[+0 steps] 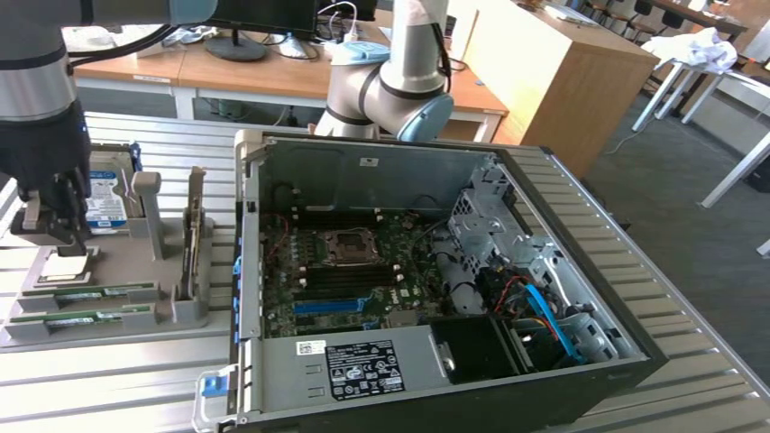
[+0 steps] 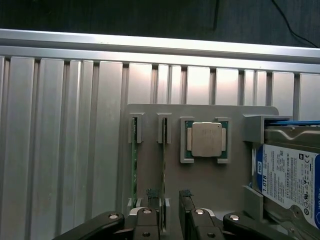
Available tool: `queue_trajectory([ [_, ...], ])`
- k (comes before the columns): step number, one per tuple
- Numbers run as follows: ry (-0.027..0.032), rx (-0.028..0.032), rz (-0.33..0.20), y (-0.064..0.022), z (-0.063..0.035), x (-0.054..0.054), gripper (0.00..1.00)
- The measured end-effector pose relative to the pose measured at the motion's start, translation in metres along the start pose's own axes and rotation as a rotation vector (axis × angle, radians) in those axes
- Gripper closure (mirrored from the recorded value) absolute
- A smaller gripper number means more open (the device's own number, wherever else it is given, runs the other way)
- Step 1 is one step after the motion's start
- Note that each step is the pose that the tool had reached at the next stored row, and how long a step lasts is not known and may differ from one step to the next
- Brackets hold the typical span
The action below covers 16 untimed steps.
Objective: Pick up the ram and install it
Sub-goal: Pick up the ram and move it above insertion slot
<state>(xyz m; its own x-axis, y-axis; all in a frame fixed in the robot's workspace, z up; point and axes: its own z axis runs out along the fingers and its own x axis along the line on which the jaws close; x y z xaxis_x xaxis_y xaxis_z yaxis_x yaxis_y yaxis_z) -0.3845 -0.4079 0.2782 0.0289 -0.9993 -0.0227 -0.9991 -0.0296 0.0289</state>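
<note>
Open gripper [image 1: 58, 245] at the exterior view's left, hanging just above a gray holder [image 1: 72, 336] on a metal table [image 1: 121, 397]. Jaws partly apart, holding nothing.

From the wrist view, two black fingers [image 2: 186, 199], one on each side of the ram [image 2: 164, 150]. Not yet picked up. Thin and green, sitting on its edge in a long slot of the holder, near end right between the fingers. Very close to one finger, but hard to say whether touching.

In the next slot, on the side away from the chip, a second green stick [image 2: 133, 165]. On the ram's other side, a square silver chip [image 2: 205, 139] in its own little frame. Past the chip, a silver hard drive [image 2: 292, 175] with a blue and white label, also in the holder.

In the exterior view, both green sticks side by side at the front of the holder, with the ram [image 1: 96, 291] as the one nearer the chip.

To the exterior view's right of the holder, a big black computer case [image 1: 361, 158], lying open. Inside, a green board [image 1: 349, 271] and some blue cables [image 1: 542, 311]. Behind the case, the thick gray arm base [image 1: 403, 86] and wooden desks [image 1: 241, 72].
</note>
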Motion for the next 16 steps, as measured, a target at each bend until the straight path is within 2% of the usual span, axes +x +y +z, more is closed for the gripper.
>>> queue_trajectory([
  [16, 0.0001, 0.0023, 0.000, -0.0005, 0.0167, 0.000, 0.70],
])
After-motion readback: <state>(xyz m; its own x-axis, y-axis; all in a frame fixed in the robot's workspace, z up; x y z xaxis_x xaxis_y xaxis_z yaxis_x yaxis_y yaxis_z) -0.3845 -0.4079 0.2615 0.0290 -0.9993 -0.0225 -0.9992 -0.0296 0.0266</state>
